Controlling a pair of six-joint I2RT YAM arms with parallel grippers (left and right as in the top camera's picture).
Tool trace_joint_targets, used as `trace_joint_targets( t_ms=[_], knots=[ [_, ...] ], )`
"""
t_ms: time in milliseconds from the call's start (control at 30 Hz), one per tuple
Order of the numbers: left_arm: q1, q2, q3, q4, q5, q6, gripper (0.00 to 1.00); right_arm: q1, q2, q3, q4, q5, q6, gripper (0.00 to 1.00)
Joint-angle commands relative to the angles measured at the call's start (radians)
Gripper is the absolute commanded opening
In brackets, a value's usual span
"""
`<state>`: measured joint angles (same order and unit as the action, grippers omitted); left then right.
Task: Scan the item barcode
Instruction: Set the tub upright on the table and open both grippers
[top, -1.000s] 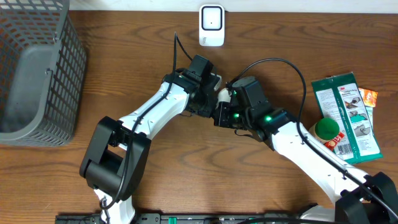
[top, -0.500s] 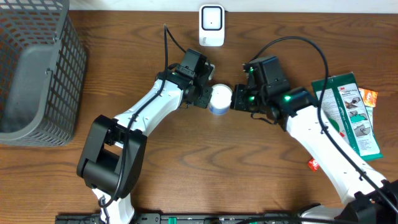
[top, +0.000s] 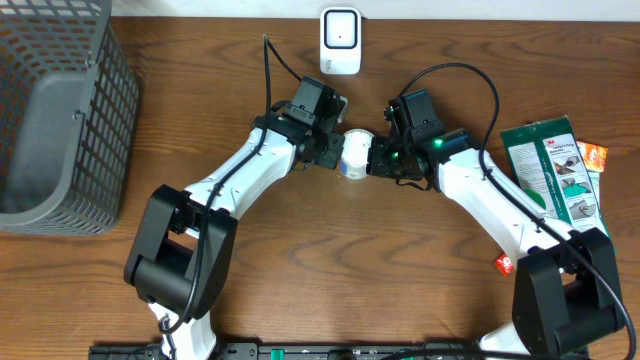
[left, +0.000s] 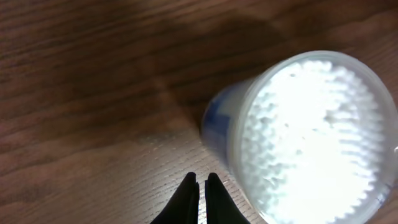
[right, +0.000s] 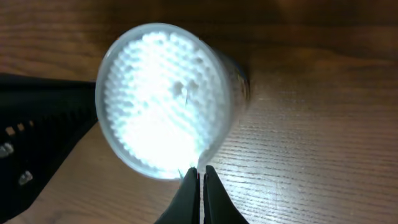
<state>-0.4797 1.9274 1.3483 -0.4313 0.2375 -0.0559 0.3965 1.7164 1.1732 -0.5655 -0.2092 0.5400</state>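
The item, a round clear tub of cotton swabs with a blue label (top: 354, 153), stands upright on the wooden table between my two grippers. My left gripper (top: 335, 152) is shut just left of it; in the left wrist view its tips (left: 199, 181) stand a little apart from the tub (left: 311, 137). My right gripper (top: 376, 160) is shut at the tub's right side, its tips (right: 199, 170) at the lower rim of the tub (right: 165, 99). The white scanner (top: 340, 40) stands at the back edge. No barcode shows.
A grey wire basket (top: 60, 110) fills the left side. At the right lie a green package (top: 560, 190), an orange packet (top: 592, 155) and a small red item (top: 503, 264). The left arm's dark body (right: 37, 137) shows beside the tub.
Both grippers moved up the table and the tub came into fuller view between them. In the last half second the right gripper came back left, close against the tub.
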Motion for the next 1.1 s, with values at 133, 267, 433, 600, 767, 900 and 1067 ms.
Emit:
trace_joint_targets(
  t_ms=[133, 267, 433, 600, 767, 900, 1067],
  knots=[
    [-0.002, 0.022, -0.010, 0.000, 0.005, -0.012, 0.08, -0.003, -0.105, -0.002, -0.011, -0.009, -0.066, 0.01],
    [-0.002, 0.022, -0.010, 0.004, 0.003, -0.011, 0.08, -0.005, -0.164, -0.002, -0.046, -0.008, -0.086, 0.15],
    [-0.002, 0.022, -0.010, 0.018, -0.050, -0.012, 0.08, -0.005, -0.183, 0.010, -0.068, -0.002, -0.099, 0.59],
    [0.034, -0.013, -0.005, 0.014, -0.053, -0.046, 0.09, -0.003, -0.177, 0.171, -0.231, 0.083, -0.153, 0.84],
    [0.129, -0.118, -0.002, -0.009, -0.051, -0.169, 0.08, 0.005, -0.173, 0.355, -0.358, 0.159, -0.182, 0.91],
    [0.209, -0.214, -0.002, -0.082, -0.048, -0.219, 0.11, 0.009, -0.145, 0.406, -0.390, 0.159, -0.182, 0.94],
    [0.269, -0.279, -0.002, -0.206, -0.048, -0.219, 0.16, 0.047, -0.001, 0.517, -0.513, 0.149, -0.182, 0.99]
  ],
)
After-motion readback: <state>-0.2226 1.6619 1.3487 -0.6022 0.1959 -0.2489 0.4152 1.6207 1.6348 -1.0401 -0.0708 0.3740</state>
